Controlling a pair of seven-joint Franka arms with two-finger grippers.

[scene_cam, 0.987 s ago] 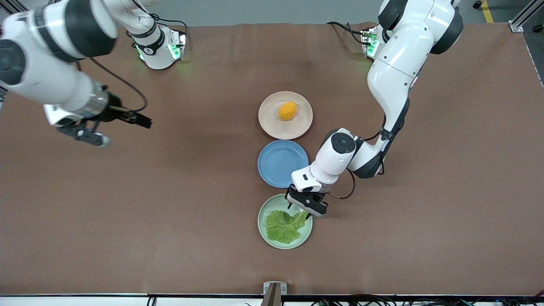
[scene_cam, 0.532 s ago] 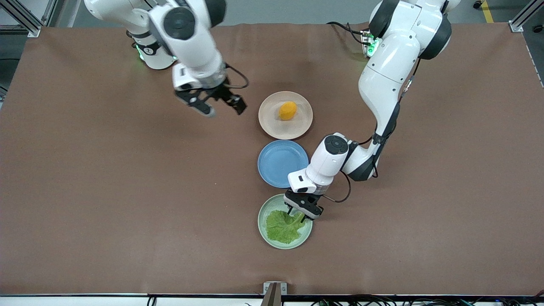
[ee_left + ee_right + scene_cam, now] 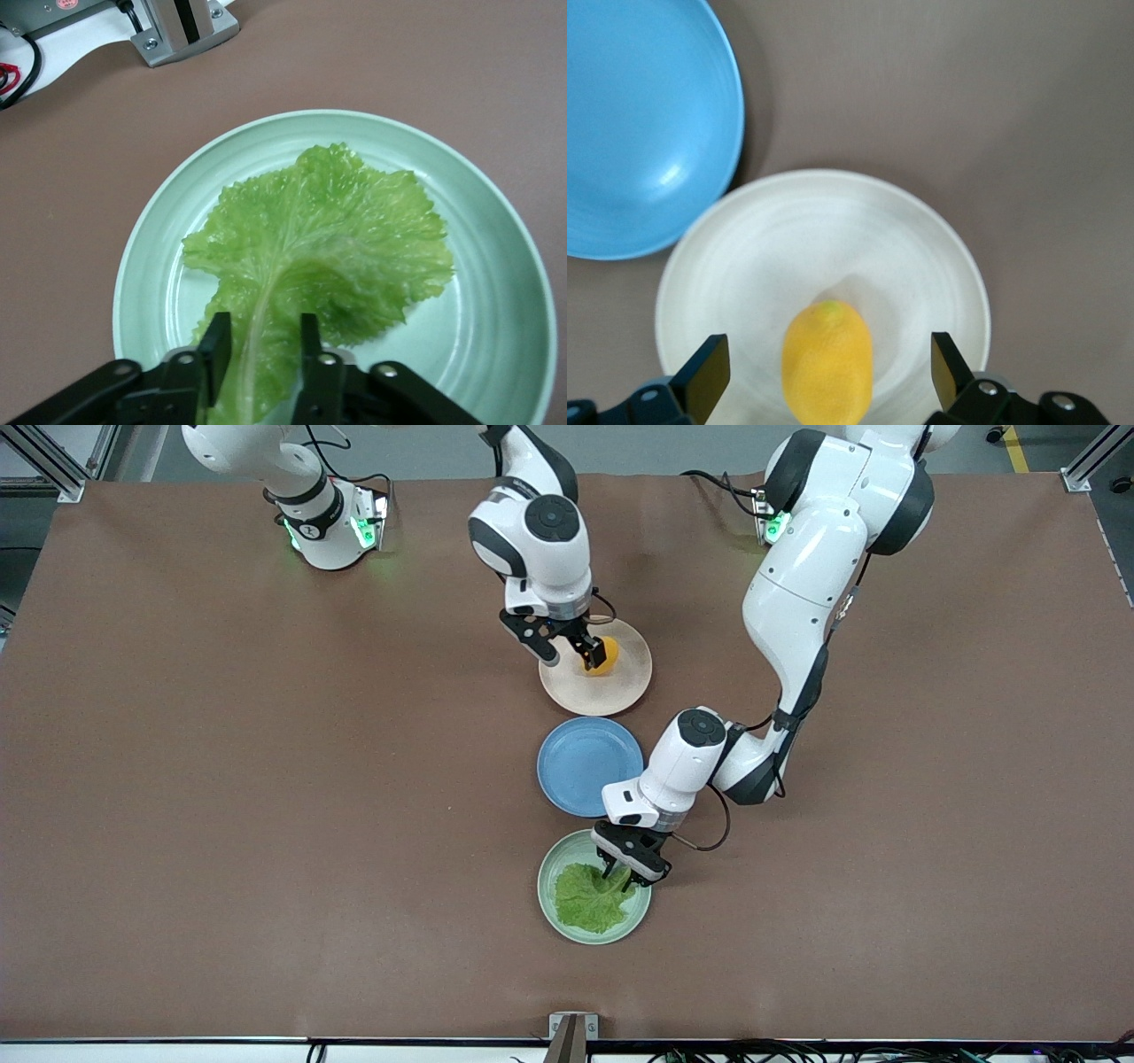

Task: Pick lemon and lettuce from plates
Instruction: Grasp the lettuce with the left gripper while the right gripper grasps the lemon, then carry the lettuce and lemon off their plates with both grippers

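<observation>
The lemon (image 3: 604, 655) lies on the beige-pink plate (image 3: 611, 691). My right gripper (image 3: 571, 657) is low over that plate, open, still above the lemon; the right wrist view shows the lemon (image 3: 828, 359) between the wide-spread fingers on the plate (image 3: 833, 230). The lettuce (image 3: 586, 899) lies flat in the mint green plate (image 3: 551, 911). My left gripper (image 3: 625, 872) is down at the leaf's stem end, closing, its fingers astride the pale rib of the lettuce (image 3: 328, 239) in the plate (image 3: 496, 248).
An empty blue plate (image 3: 589, 766) sits between the two plates; it also shows in the right wrist view (image 3: 638, 133). A metal bracket (image 3: 572, 1027) sits at the table edge nearest the front camera. Bare brown table lies toward both arms' ends.
My right arm swung in from the right arm's end of the table and came down to above the lemon. My left gripper edged a little farther onto the lettuce stem.
</observation>
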